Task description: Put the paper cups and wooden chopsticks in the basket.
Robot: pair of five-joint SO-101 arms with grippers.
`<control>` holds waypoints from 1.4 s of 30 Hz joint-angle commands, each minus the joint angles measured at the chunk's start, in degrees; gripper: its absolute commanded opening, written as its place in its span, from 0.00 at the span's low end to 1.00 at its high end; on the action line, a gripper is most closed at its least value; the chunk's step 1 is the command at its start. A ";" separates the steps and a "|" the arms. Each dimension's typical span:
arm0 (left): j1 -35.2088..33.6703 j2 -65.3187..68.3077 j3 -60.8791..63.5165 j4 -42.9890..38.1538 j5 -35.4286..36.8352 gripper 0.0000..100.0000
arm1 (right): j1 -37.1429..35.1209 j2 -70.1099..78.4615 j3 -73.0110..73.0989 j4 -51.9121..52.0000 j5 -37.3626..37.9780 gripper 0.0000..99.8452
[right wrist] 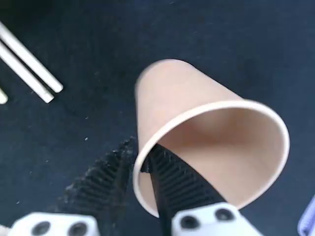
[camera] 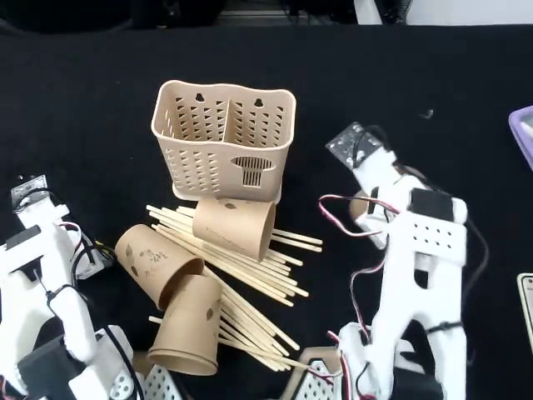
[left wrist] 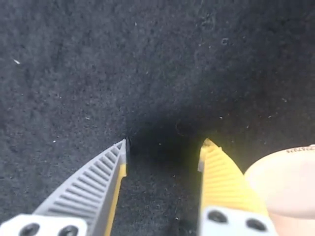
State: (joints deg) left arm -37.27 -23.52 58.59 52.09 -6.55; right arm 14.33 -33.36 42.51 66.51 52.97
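**Right arm's got a cup, left one's just hanging open**

High view first. The basket (camera: 223, 142) stands upright toward 12 o'clock on the black table (camera: 100, 100). At its 6 o'clock the wooden chopsticks (camera: 250, 271) lie in a loose fan, with three paper cups on their sides on top. The top cup (camera: 235, 227) is just beside the basket's foot, the middle cup (camera: 154, 262) is at 8 o'clock from that, and the low cup (camera: 190, 327) is down at 6. The right arm (camera: 416, 275) comes up from around 5 o'clock, folded over, with its wrist tipped down at 3 o'clock of the pile. A sliver of the held cup (camera: 358, 205) peeks out under it. The left arm (camera: 42, 292) sits hunched at 8 o'clock.

Left wrist view: the left gripper (left wrist: 165, 143) points down at the cloth with its fingers spread wide and nothing between them. A nearby cup (left wrist: 285, 187) sits just beside the yellow finger; can't tell which cup.

Right wrist view: the right gripper (right wrist: 140, 147) is clamped on the held cup's rim, one finger inside the mouth and one outside. Chopstick ends lie near it.
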 commanded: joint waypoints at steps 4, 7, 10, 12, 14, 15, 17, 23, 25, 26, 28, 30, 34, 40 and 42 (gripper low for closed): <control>-0.04 -1.23 -0.31 -0.44 0.53 0.23 | -2.46 -12.88 -16.13 12.04 -1.14 0.01; -0.04 -1.23 -0.31 -0.26 0.53 0.23 | -8.35 -16.92 -20.70 14.95 -1.14 0.01; 0.04 -1.23 -0.31 -0.26 0.53 0.23 | -14.68 -17.98 -23.60 13.89 -1.14 0.01; 0.04 -1.14 -0.22 -0.26 0.62 0.23 | -18.64 -17.71 -26.42 13.01 -1.49 0.01; 0.13 -1.23 0.48 -0.62 2.29 0.23 | -22.95 -16.04 -29.58 11.87 -4.48 0.01; 0.40 -1.41 0.75 -0.62 3.78 0.23 | -24.88 -14.73 -31.78 11.60 -6.24 0.01; 1.89 -1.67 1.19 -0.62 5.10 0.23 | -28.66 -10.59 -37.05 11.78 -9.05 0.01; 8.40 -1.41 2.59 -0.70 5.71 0.23 | -34.81 11.74 -62.55 22.68 -11.96 0.01; 10.68 -1.41 3.21 -0.70 5.71 0.23 | -34.99 19.74 -74.77 27.78 -12.04 0.01; 11.38 -1.23 3.30 -0.70 5.71 0.23 | -35.16 23.43 -80.84 30.07 -12.04 0.01; 12.18 -1.23 3.30 -0.79 5.71 0.23 | -35.43 30.55 -92.09 34.11 -13.36 0.01; 12.18 -1.14 3.47 -1.58 5.71 0.23 | -35.69 36.26 -99.65 34.73 -15.21 0.01; 12.09 -1.49 4.70 -3.43 5.71 0.23 | -36.92 42.68 -103.08 34.73 -15.74 0.01; 11.91 -1.58 4.88 -3.69 5.71 0.23 | -37.80 42.68 -98.33 34.73 -15.74 0.01; 11.91 -1.58 4.88 -3.69 5.71 0.23 | -37.63 40.40 -96.57 34.73 -15.74 0.01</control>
State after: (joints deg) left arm -27.43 -25.01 62.55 49.27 -1.54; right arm -22.68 10.42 -55.69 99.38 37.93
